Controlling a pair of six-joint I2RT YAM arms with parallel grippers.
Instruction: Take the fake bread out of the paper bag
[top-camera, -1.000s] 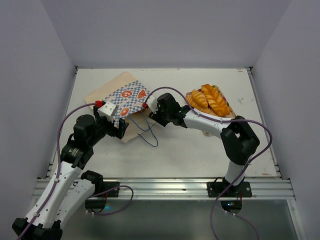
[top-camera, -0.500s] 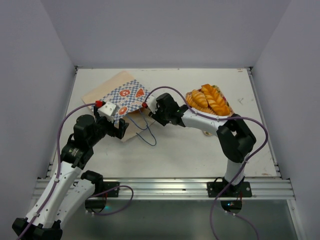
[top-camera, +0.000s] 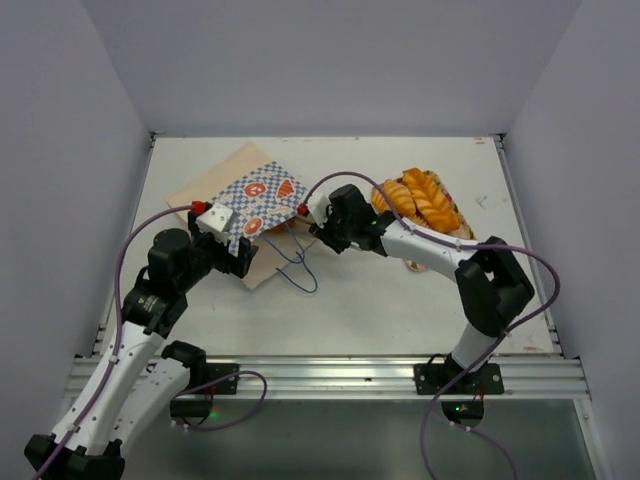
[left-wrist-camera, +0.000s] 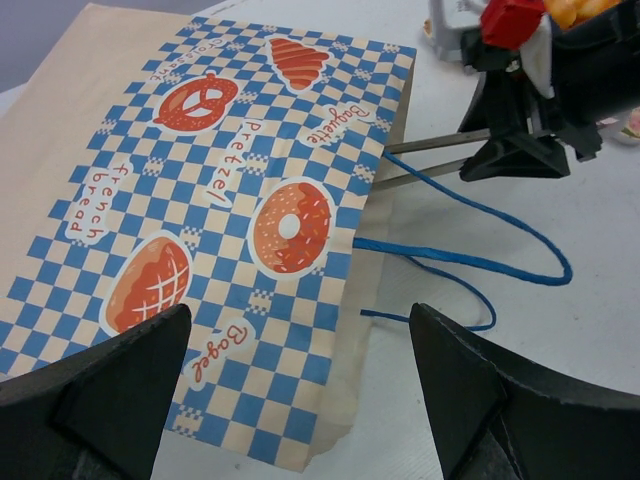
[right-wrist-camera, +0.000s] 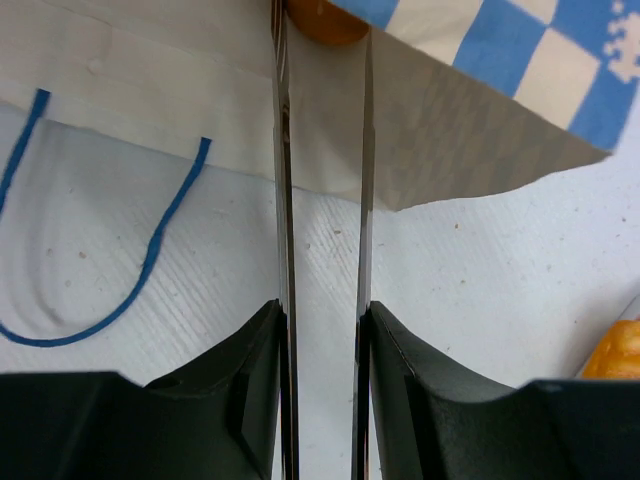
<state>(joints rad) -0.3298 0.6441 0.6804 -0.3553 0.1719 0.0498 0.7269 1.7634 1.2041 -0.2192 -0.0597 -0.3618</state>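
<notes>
The paper bag (top-camera: 250, 200) lies flat at the back left, its checkered side up and its mouth facing right. My right gripper (top-camera: 300, 228) has its long thin blades pushed into that mouth. In the right wrist view the gripper (right-wrist-camera: 322, 45) is shut on an orange piece of fake bread (right-wrist-camera: 325, 16) under the lifted paper edge (right-wrist-camera: 450, 100). Other golden breads (top-camera: 420, 198) are piled at the back right. My left gripper (left-wrist-camera: 300, 400) hovers open over the bag's near corner (left-wrist-camera: 220, 200), holding nothing.
The piled breads rest on a pink tray (top-camera: 455, 232) behind the right arm. The bag's blue cord handles (top-camera: 295, 265) trail loose on the white table in front of its mouth (left-wrist-camera: 480, 265). Grey walls close in the back and both sides.
The right gripper's blades have narrowed and the arm has drawn back a little to the right from the bag's mouth. The left arm has not moved.
</notes>
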